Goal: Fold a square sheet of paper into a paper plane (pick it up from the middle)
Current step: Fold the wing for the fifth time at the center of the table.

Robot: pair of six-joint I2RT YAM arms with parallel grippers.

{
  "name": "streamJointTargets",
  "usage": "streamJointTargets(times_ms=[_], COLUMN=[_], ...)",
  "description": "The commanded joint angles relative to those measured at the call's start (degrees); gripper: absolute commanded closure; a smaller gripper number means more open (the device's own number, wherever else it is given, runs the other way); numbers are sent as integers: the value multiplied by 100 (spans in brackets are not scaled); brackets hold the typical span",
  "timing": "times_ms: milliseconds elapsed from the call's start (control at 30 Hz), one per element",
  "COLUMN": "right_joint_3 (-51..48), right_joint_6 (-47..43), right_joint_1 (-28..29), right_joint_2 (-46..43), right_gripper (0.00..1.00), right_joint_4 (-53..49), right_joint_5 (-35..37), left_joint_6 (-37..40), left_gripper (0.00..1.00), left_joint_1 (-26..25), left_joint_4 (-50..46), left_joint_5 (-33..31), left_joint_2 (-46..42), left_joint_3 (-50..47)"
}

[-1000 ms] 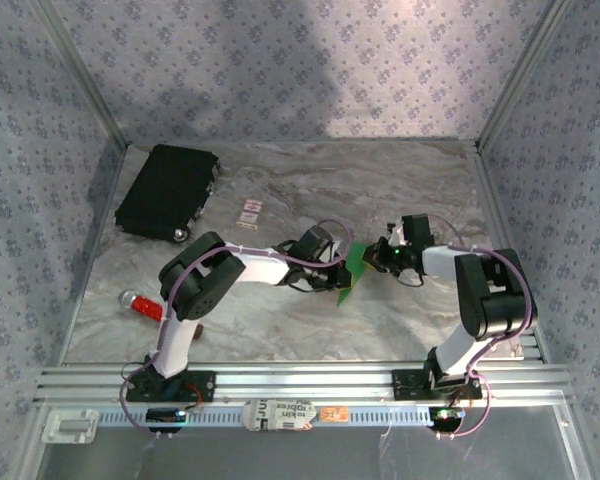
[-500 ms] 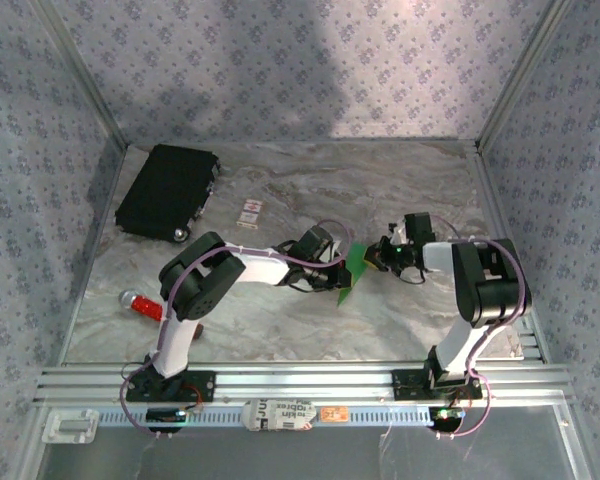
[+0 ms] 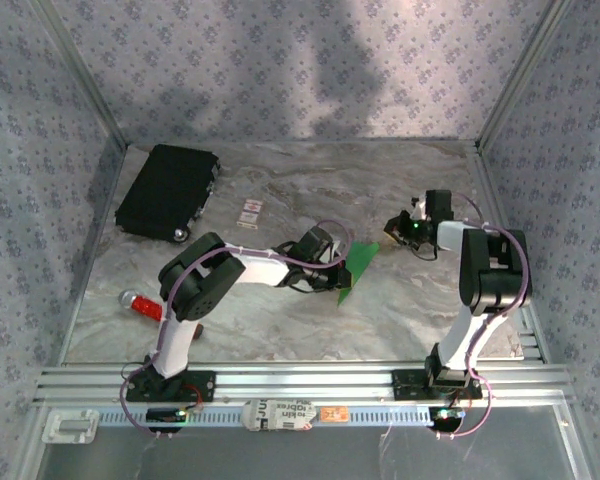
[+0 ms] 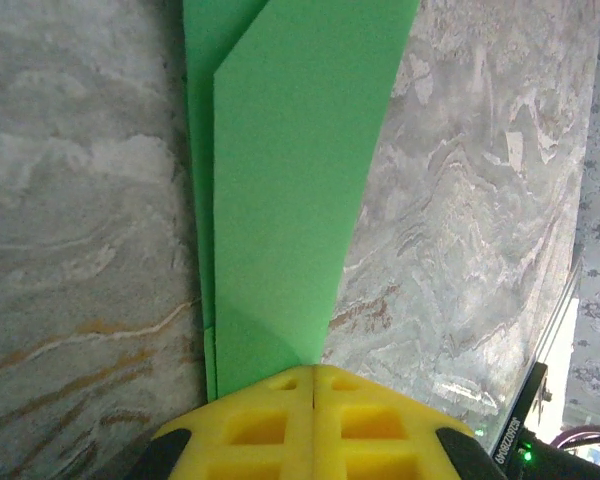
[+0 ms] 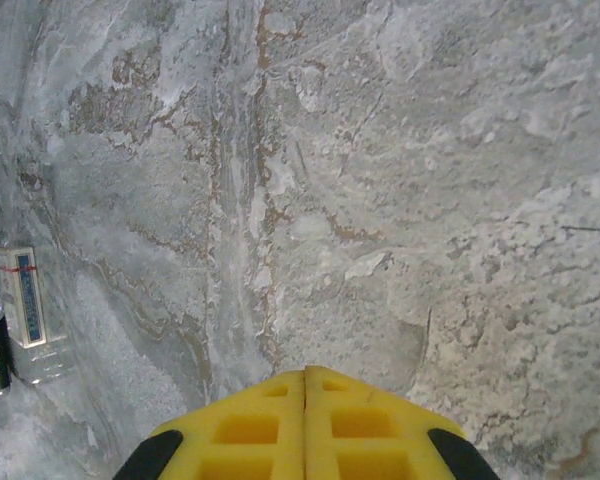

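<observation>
Two grippers are seen: the left gripper (image 4: 313, 378) is clamped shut on the plane's (image 4: 292, 180) narrow end near the table's (image 5: 400, 150) middle; the right gripper (image 5: 305, 378), jaws pressed together on nothing, is held well apart from it.

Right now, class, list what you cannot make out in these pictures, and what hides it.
- Folded bright green paper sheet: left wrist view, far end cut off by the top edge, near end hidden by the yellow left gripper.
- Small white card with red marks: right wrist view, print too small to read.
- Red bar-shaped tool: top view, its middle behind the left arm.
</observation>
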Motion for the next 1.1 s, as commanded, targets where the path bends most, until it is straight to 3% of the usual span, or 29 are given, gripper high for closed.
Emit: streamJointTargets(times_ms=[0,333,567,733,1067], right_joint_3=[-159,-1362,-1919,-1925,-1947], right_joint_6=[3,108,321,467,497], right_joint_1=[50,564,966,1293,1461], right_joint_2=[-590,-1766,-2023,-1916,-1708], right_gripper=[92,87,85,84,83], right_joint_4=[-220,-398,-298,-218,-135], right_joint_5=[-71,-202,-87,60,72], left_joint_6=[-112,115,176,296,361], left_gripper=[100,84,77,77,76], left_joint_1=[-171,-129,275,482,419], left_joint_4=[-615,-835,-838,-973,-1213], left_joint_5=[-259,-338,-370,-73,279], left_joint_2=[63,-783,-1248,-1073,-502], left_joint_3=[-313,-111,-491,-467,-31])
